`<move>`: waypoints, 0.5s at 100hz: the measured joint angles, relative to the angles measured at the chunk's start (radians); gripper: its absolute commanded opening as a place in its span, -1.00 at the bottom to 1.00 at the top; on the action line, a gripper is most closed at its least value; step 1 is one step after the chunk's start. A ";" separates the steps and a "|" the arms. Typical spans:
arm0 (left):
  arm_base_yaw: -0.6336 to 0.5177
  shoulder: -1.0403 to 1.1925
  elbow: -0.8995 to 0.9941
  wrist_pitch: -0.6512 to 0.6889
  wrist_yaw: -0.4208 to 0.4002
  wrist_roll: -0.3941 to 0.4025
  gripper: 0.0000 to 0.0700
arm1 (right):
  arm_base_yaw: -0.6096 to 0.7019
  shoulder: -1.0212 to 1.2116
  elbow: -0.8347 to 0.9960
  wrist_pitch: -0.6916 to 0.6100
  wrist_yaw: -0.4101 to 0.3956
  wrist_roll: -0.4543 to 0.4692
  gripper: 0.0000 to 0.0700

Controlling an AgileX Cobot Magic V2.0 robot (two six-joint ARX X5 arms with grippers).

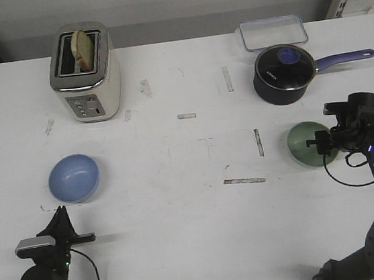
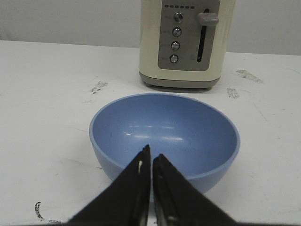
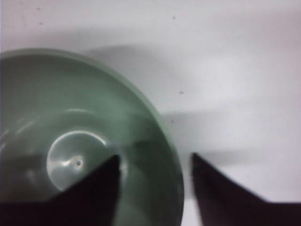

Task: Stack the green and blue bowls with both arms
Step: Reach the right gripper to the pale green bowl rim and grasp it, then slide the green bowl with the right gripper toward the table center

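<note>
Blue bowl (image 1: 74,178) sits upright near the table's left edge; green bowl (image 1: 307,142) sits upright near the right edge.

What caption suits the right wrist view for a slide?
Open right claw straddling the rim of the green bowl, one finger inside, one outside.

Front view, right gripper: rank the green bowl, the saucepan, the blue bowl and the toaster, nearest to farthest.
From the right gripper:
1. green bowl, right at the fingers, one finger inside the rim.
2. saucepan, just behind, right side of the table.
3. blue bowl, far across on the left.
4. toaster, back left. Close to the blue bowl's distance, slightly farther.
</note>
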 measured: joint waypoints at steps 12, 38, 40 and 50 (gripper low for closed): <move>0.000 0.000 0.000 0.000 0.000 0.000 -0.99 | 0.000 0.000 0.000 0.006 0.001 0.000 -1.00; 0.000 0.000 0.000 0.000 0.000 0.000 -0.99 | 0.008 -0.057 0.003 0.031 -0.003 0.002 -1.00; 0.000 0.000 0.000 0.000 0.000 0.000 -0.99 | 0.011 -0.069 0.008 0.030 -0.002 0.002 -1.00; 0.000 0.000 0.000 0.000 0.000 0.000 -0.99 | 0.047 -0.139 0.055 0.029 -0.011 0.015 -1.00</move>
